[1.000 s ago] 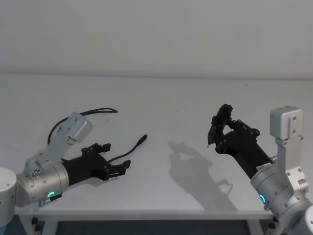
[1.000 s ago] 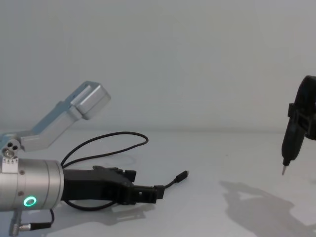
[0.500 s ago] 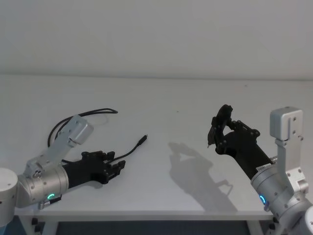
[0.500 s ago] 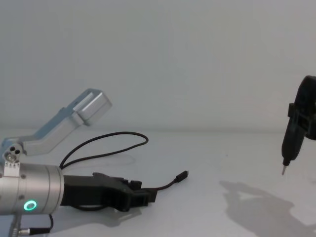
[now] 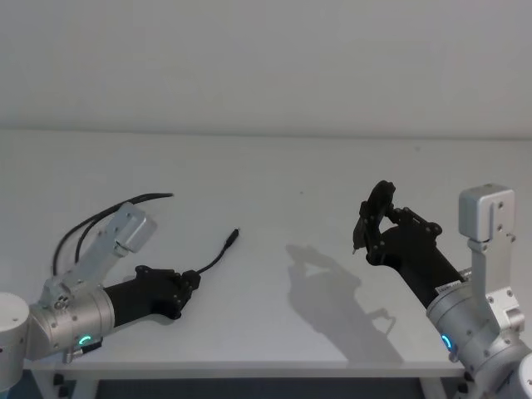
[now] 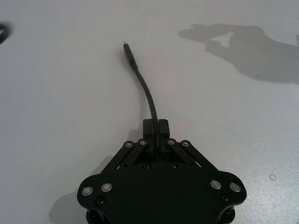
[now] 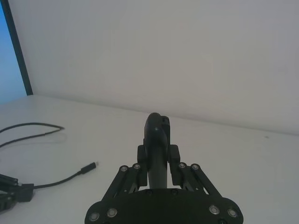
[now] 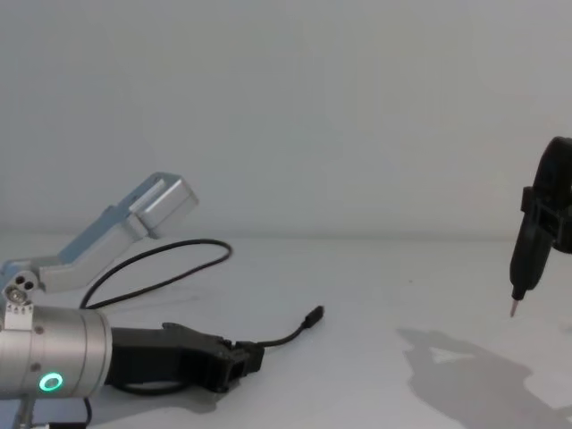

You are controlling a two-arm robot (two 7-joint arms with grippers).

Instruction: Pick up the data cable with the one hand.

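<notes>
The data cable [image 5: 212,258] is a thin black cord on the white table. In the left wrist view my left gripper [image 6: 155,126] has its fingers pressed together on the data cable [image 6: 145,88], a short way behind the plug [image 6: 126,48]. The free plug [image 8: 313,315] lies just ahead of my left gripper [image 8: 251,354]. The rest of the cord loops back behind the left arm [image 5: 104,214]. My left gripper [image 5: 191,281] sits low over the table at front left. My right gripper [image 5: 376,230] hovers at the right, shut on a dark pen-shaped tool [image 8: 525,259].
The white table [image 5: 291,174] stretches bare between the two arms, with the right arm's shadow [image 5: 332,283] on it. A plain wall stands behind. The table's front edge [image 5: 249,363] runs just below both arms.
My left gripper has gone from open to shut on the cable and drawn back toward the front left. The cable's plug and back loop have slid left with it. The right arm has not moved.
</notes>
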